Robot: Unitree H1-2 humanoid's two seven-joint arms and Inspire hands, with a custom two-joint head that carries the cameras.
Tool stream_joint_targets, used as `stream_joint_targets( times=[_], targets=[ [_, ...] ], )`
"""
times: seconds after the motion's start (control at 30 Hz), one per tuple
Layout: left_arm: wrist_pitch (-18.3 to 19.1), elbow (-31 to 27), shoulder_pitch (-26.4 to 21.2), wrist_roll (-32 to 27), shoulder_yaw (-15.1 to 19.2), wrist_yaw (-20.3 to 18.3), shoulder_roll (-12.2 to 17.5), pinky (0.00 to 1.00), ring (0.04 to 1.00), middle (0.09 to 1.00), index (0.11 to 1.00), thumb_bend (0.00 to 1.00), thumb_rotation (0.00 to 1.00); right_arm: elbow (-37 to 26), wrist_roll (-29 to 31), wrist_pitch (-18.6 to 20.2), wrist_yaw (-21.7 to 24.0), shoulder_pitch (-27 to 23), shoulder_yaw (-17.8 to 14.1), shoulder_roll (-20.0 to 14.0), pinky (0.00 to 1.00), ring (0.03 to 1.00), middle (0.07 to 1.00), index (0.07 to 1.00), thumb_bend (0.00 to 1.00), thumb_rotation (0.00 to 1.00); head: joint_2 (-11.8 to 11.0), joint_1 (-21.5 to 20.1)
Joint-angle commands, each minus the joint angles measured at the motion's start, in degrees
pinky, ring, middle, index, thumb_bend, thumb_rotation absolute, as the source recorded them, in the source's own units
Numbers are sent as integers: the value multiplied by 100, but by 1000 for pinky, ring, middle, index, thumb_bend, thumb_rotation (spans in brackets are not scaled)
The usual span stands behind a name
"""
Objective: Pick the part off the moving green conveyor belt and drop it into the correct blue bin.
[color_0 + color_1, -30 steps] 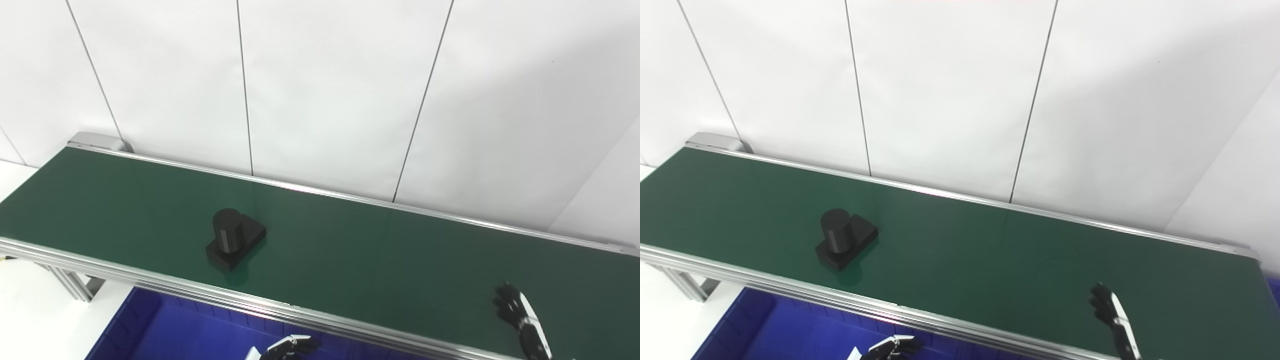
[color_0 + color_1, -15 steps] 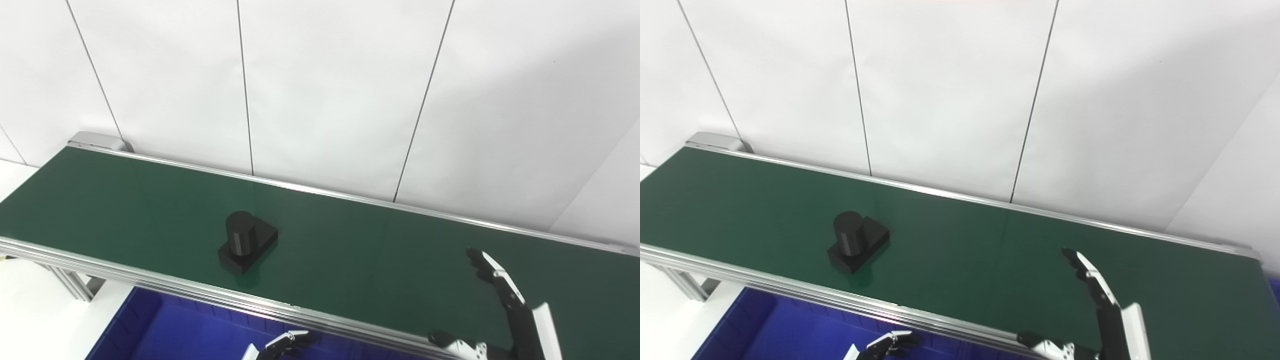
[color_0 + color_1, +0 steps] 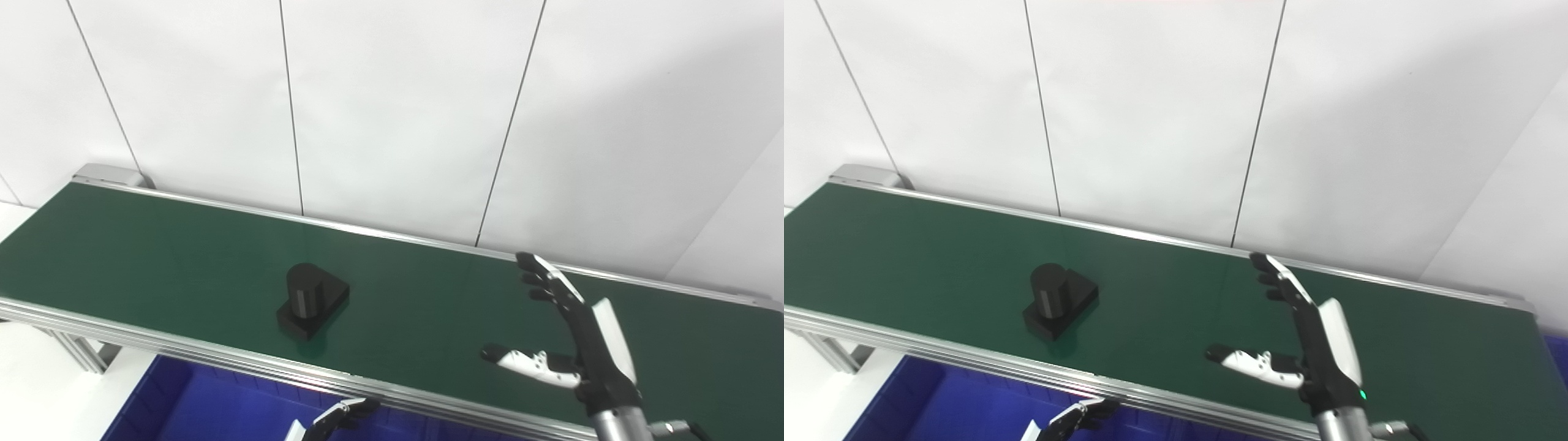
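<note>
Showing blue bin (image 3: 202, 410) below belt (image 3: 153, 263), contents unseen.

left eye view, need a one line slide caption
Right hand open above the green conveyor belt, black part apart to its left.

Green conveyor belt (image 3: 153, 257) with aluminium side rails, bearing one black part (image 3: 311, 301), an upright cylinder on a flat base.

No text, label, brand, number or sign can be read in either view.
</note>
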Motion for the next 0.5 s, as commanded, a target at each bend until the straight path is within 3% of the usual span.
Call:
stream_joint_targets(
  times=[0.0, 0.17, 0.47],
  targets=[
    [-173, -202, -34, 42, 20, 45, 109, 721, 761, 768, 742, 913, 333, -114, -186, 207, 38, -298, 74, 68, 730, 816, 866, 869, 876, 488, 1, -28],
    [-173, -209, -44, -4, 35, 44, 157, 724, 762, 770, 742, 900, 338, 135, -569, 528, 35, -659, 290, 203, 748, 820, 863, 872, 892, 524, 31, -291],
    [-173, -200, -98, -90, 73, -102, 267, 726, 771, 783, 745, 874, 354, 1081, -765, 441, -218, -1242, 466, 522, 723, 812, 863, 874, 917, 536, 82, -770]
  ],
)
